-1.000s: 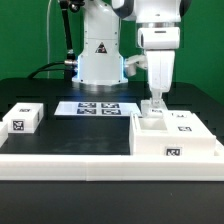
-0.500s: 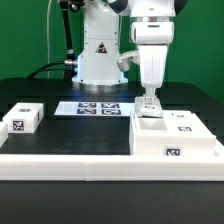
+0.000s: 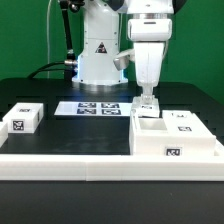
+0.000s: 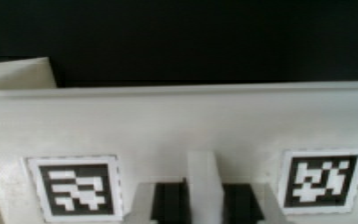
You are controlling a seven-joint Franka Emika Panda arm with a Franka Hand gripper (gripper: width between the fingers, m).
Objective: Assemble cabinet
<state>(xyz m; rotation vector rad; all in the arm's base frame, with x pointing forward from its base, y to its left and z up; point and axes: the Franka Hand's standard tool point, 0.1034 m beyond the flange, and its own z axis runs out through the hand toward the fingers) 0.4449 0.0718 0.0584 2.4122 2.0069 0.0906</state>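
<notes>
Clamped jaws on thin upright ridge of white plastic panel [image 4: 202, 172] between them, panel flat over large white plastic cabinet box [image 3: 150, 146], presumably for slotting.

— What has changed for you over the last second?
— My arm [image 3: 150, 45] slid toward the exterior view's left and rose a touch. My fingers [image 3: 148, 98] now hang nearer that side of the cabinet [image 3: 180, 142].
— When did that happen?
— Nearly all of it in the first half second.
</notes>
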